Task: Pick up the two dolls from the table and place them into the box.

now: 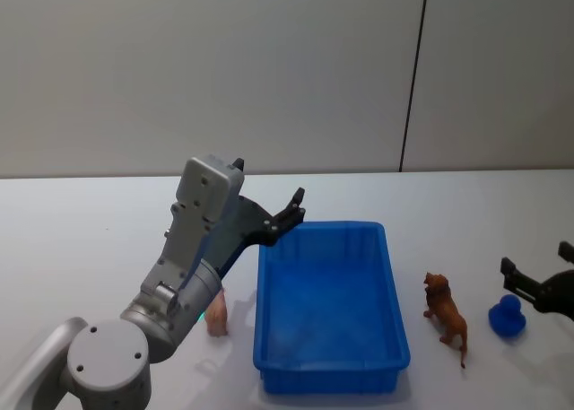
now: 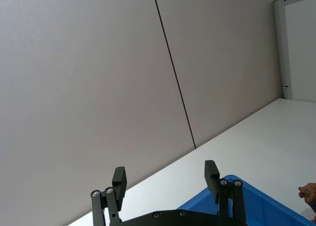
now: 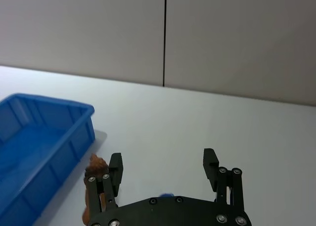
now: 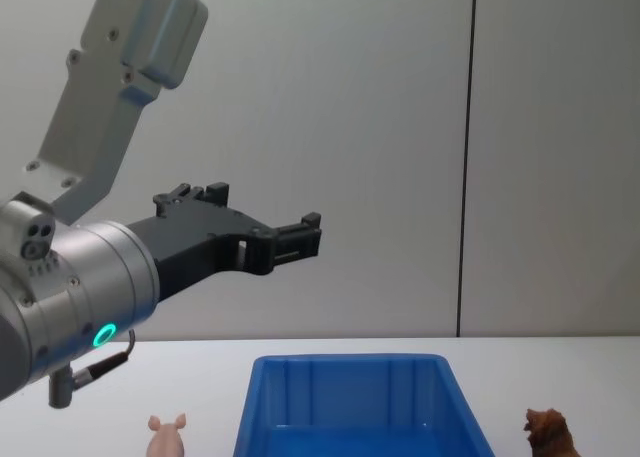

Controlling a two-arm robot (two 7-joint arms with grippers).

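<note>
My open left pincer point(image 1: 293, 208) hangs over the box point(image 1: 334, 224) corner; I should dip to straddle the pig point(image 1: 216, 315) squarely. My right pincer point(image 1: 536, 262) moves open.

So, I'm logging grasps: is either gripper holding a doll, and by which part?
Nothing is held. The left gripper and right gripper are open; the pig and brown animal stand on the table.
</note>
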